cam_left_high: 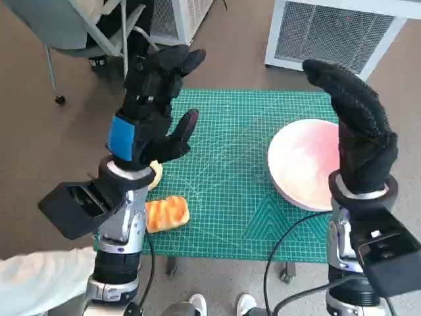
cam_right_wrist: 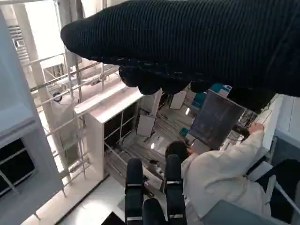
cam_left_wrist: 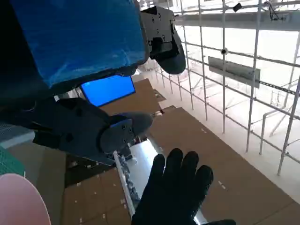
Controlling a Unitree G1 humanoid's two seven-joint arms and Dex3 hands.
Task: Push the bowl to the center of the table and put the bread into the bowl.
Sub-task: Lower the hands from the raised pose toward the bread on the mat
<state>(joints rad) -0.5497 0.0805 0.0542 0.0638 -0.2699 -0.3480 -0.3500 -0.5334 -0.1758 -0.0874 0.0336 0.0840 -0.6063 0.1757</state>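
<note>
Both forearms stand raised above the counter, the left hand and right hand released, fingers spread, holding nothing. The bread lies near the left edge, long axis crosswise; the bowl sits right

No readable text, labels, brands or numbers anywhere; green mat shows only printed grid lines, any markings too small to read.
</note>
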